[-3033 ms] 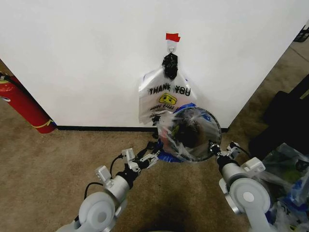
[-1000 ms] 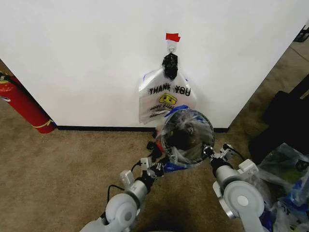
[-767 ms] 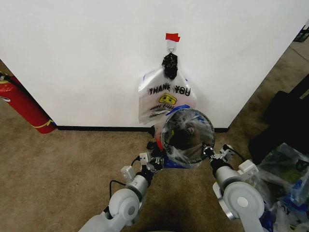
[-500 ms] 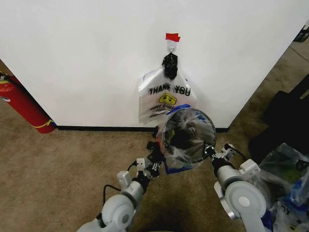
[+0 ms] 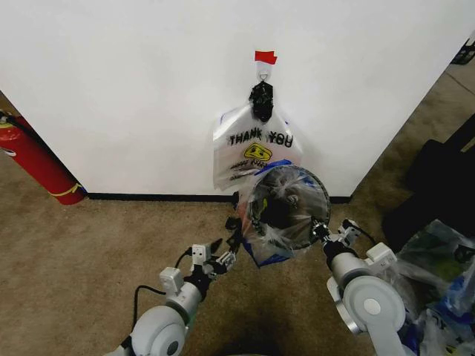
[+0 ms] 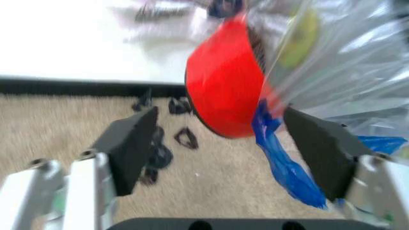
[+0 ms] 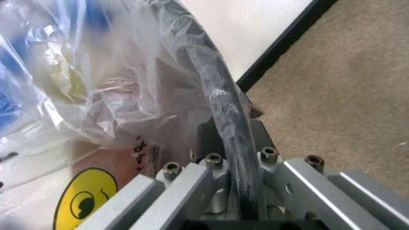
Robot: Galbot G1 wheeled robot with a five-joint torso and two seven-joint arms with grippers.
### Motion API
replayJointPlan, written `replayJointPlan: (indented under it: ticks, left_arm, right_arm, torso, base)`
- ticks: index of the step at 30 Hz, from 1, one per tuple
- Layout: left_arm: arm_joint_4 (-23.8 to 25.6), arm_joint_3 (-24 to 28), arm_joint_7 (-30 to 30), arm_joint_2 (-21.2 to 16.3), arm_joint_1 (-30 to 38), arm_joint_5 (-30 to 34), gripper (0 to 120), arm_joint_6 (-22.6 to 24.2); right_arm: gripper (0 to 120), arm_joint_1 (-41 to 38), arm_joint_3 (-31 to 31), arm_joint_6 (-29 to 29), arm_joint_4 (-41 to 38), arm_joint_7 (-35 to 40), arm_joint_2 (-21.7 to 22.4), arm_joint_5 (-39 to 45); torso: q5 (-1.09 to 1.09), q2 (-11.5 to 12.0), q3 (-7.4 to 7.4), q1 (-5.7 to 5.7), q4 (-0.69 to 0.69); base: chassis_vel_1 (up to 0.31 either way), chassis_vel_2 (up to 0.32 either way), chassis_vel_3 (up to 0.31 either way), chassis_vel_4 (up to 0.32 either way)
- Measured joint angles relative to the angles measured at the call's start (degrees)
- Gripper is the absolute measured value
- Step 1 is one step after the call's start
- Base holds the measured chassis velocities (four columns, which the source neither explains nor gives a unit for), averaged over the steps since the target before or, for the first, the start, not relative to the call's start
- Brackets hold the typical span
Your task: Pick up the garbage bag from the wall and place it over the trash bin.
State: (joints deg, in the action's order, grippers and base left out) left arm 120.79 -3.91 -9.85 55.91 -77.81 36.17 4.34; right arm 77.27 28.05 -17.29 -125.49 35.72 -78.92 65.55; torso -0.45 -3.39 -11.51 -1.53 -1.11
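white wall ahead, brown carpet below it, and a "thank you" smiley bag (image 5: 256, 148) hanging from a hook under a scrap of red tape (image 5: 265, 56). a red fire extinguisher (image 5: 33, 159) leans at the far left.

i have the trash bin (image 5: 287, 206) lifted off the floor and tipped so its mouth faces my head camera. my right gripper (image 5: 320, 228) is clamped on the black rim; in the right wrist view the wire rim (image 7: 221, 108) runs straight between the closed jaws. the garbage bag (image 5: 269, 236) is already around the bin: clear film lies across the mouth and a blue patch hangs below the red base (image 6: 223, 91).

my left gripper (image 5: 219, 256) sits low and just left of the bin, jaws spread wide with nothing between them; in its own view the red base and a trailing blue fold (image 6: 281, 163) lie ahead of the pads.

i judge this as the fitting stage, bag on but not snug. how far the film wraps the far side i can't quite tell. next i'd need the left jaws to catch the loose plastic and draw it over the rim without tugging the bin out of the right grip.
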Motion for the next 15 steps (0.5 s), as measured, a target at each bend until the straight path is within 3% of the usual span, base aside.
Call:
replayJointPlan:
  ticks: [4, 8, 11, 13, 15]
  left_arm:
    - [-0.25, -1.26, -1.57, 1.46, -0.41, -5.4, 97, -6.54]
    - [0.68, -4.01, -3.94, 3.25, -0.69, -8.0, 100, -11.84]
    - [2.03, -9.5, -4.93, 4.51, -1.98, -10.77, 100, -15.75]
    - [2.3, -10.52, -5.06, 4.69, -2.33, -11.01, 100, -16.1]
    - [3.57, -15.7, -5.4, 5.58, -4.98, -12.27, 100, -17.3]
  right_arm:
    - [0, -0.51, 0.15, -2.16, 0.41, 2.05, 0.98, 1.59]
    - [0, -1.56, -0.51, -5.05, 1.31, 6.74, 1.52, 2.5]
    - [0, -2.56, -1.34, -8.34, 2.94, 8.61, 1.95, 4.09]
    - [0, -2.69, -1.6, -8.98, 3.24, 8.44, 2.07, 4.47]
    - [0, -3.53, -3.21, -12.95, 4.41, 8.86, 2.87, 6.84]
  torso:
    - [-0.01, 0.0, 0.0, 0.0, -0.01]
    - [-0.02, 0.0, 0.0, 0.0, -0.01]
    - [-0.01, 0.0, 0.0, 0.0, 0.0]
    - [-0.01, 0.0, 0.0, 0.0, -0.01]
    - [-0.01, 0.0, 0.0, 0.0, 0.0]
  base:
    - [0.0, 0.0, 0.0, 0.0]
    - [0.0, 0.0, 0.0, 0.0]
    - [0.0, 0.0, 0.0, 0.0]
    - [0.0, 0.0, 0.0, 0.0]
    - [0.0, 0.0, 0.0, 0.0]
